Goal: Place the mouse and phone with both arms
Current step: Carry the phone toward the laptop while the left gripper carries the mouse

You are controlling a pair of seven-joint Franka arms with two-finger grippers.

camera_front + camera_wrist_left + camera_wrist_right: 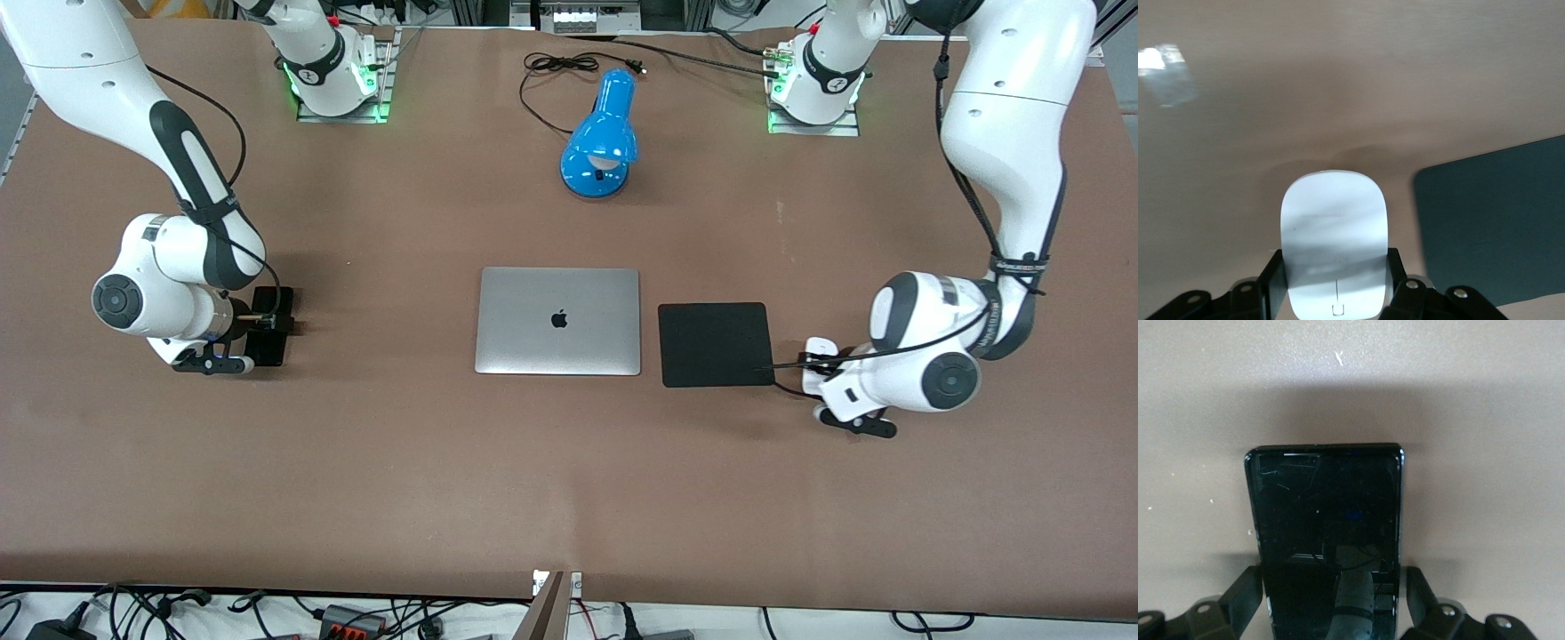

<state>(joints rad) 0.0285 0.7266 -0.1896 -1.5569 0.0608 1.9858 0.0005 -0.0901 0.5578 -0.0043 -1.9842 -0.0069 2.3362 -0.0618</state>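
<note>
The white mouse [1333, 227] is held above the brown table beside the black mouse pad [716, 343], toward the left arm's end. My left gripper [822, 363] holds it, a finger pressed against each long side; in the front view only the mouse's tip [819, 344] shows. The black phone [1325, 513] lies flat on the table toward the right arm's end. My right gripper [267, 324] is down over it, fingers straddling its sides with a thin gap on one side. The phone's end [270, 352] shows under the hand.
A closed silver laptop [558, 320] lies mid-table, next to the mouse pad. A blue desk lamp [602, 133] with a black cord lies near the arm bases. The pad's corner [1498, 227] shows in the left wrist view.
</note>
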